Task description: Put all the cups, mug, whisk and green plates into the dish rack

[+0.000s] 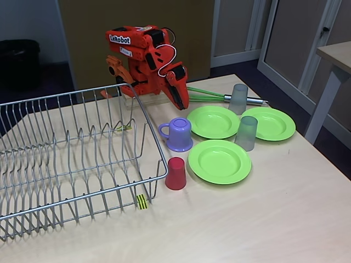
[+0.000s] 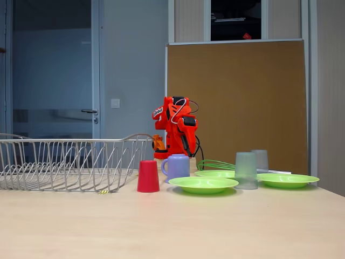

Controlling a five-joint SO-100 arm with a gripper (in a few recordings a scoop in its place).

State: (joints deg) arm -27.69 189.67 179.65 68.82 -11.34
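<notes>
**Nothing racked yet: every item lies to the picture's right of the rack**

Clearly the dish rack (image 1: 71, 159) is the biggest thing on the desk (image 1: 263, 219), filling the left of both fixed views, with none of the task's things in it. The orange arm sits folded at the desk's back edge, its end effector (image 1: 181, 98) pointing down just behind the plates; it is clenched shut and grasps nothing.

Three green plates (image 1: 219, 160) lie flat to the right of the rack, close together. The whisk (image 1: 219, 96) rests behind them, its long axis running left to right, green loops nearest the end effector and silver handle pointing away. The mug (image 1: 179, 133) stands just in front of the end effector, probably the nearest pick. Two grey cups (image 1: 246, 133) stand among the plates; the red cup (image 1: 175, 173) stands beside the rack's front corner.
</notes>
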